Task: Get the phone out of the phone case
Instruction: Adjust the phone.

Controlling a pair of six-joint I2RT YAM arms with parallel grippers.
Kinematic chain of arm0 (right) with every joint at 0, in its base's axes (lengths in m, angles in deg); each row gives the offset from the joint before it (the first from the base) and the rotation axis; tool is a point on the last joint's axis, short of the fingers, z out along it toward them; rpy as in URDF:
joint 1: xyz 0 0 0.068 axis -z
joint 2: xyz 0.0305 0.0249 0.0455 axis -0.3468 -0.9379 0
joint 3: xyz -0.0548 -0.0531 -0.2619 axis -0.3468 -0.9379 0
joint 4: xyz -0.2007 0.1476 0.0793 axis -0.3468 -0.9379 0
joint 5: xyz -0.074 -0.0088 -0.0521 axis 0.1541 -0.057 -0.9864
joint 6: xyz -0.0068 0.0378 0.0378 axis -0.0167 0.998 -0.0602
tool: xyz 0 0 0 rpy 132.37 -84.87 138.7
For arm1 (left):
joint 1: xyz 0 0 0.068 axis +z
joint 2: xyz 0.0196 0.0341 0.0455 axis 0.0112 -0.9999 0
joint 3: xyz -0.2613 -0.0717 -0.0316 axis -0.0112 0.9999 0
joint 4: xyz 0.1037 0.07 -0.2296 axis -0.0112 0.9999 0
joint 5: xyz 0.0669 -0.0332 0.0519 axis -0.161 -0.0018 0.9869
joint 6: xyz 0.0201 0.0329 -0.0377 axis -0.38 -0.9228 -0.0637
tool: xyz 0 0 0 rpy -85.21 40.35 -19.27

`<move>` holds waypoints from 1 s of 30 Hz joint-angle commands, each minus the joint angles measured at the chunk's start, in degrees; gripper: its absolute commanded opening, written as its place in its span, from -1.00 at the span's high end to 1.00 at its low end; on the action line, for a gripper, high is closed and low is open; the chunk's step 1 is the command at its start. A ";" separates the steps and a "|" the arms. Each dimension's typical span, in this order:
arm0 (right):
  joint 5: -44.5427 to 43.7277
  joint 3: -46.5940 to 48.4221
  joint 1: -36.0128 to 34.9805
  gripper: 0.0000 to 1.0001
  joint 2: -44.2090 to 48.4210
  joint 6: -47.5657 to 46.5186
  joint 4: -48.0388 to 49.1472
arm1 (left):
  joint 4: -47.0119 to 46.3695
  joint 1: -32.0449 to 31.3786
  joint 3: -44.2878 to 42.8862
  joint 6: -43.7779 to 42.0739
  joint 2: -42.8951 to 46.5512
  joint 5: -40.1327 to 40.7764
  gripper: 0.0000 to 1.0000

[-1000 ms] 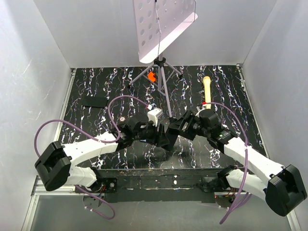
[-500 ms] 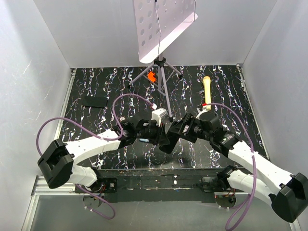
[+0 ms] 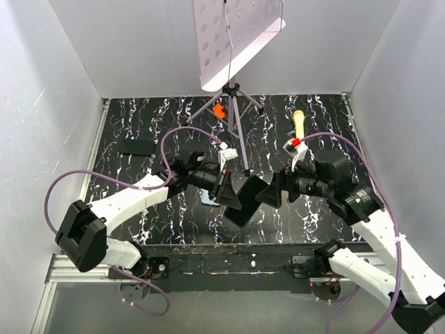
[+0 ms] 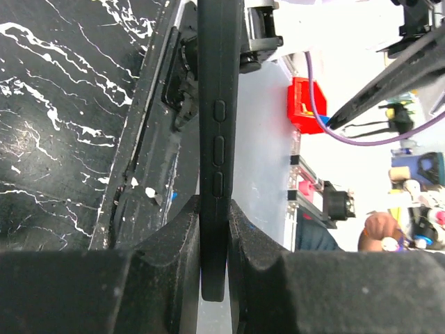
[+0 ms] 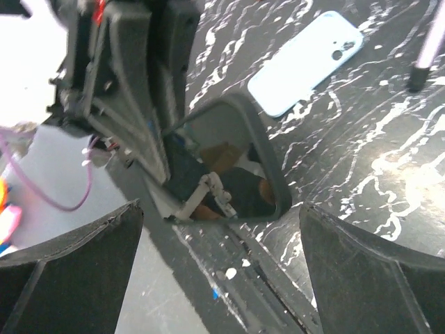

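My left gripper [image 3: 233, 195] is shut on the phone [image 3: 245, 202], a slim dark rectangle with a glossy face, held on edge above the table's near middle. In the left wrist view the phone [image 4: 213, 139] stands edge-on between the two pads [image 4: 167, 250], side buttons showing. Another phone, light blue with dark camera lenses, lies flat on the table under my left wrist. In the right wrist view the light blue phone lies beyond the held phone [image 5: 222, 174], which is in its black case. My right gripper [image 3: 270, 189] is open and empty, just right of the phone, not touching it.
A tripod [image 3: 233, 104] carrying a perforated white board stands at the back middle, an orange piece [image 3: 219, 110] by its legs. A yellow-handled tool [image 3: 298, 125] lies back right. A dark flat rectangle [image 3: 135, 146] lies at the left. The table's front edge [image 3: 229, 245] is close below the phone.
The right gripper has let go and drawn back to the right, jaws open. The left gripper keeps the phone, and the light blue phone now shows on the table.
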 commanded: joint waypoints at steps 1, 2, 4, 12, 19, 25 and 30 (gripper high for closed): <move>23.59 3.34 8.06 -0.94 -3.33 -6.91 -2.33 | -0.38 2.68 -2.66 -1.91 0.35 -14.94 1.00; 28.16 3.95 9.48 -0.94 -4.83 -7.52 -2.60 | 0.59 2.77 -2.75 -3.05 0.87 -15.47 1.00; 32.85 5.88 10.45 -0.93 -7.82 -9.28 -4.78 | 1.38 2.77 -2.84 -4.20 2.02 -15.22 1.00; 45.25 8.44 10.55 -0.23 -16.96 -11.57 -3.91 | -1.51 2.68 -1.35 -1.57 2.63 -16.88 1.00; 51.40 5.47 10.46 0.00 -18.82 -9.74 2.04 | -2.92 2.77 -1.88 -0.35 2.55 -17.06 1.00; 49.30 1.42 10.37 0.05 -16.97 -3.41 11.35 | -8.27 2.77 -1.09 3.69 2.64 -16.71 1.00; 47.11 -5.25 10.37 0.37 -14.43 9.76 27.95 | -14.60 2.86 0.41 8.00 2.90 -16.45 1.00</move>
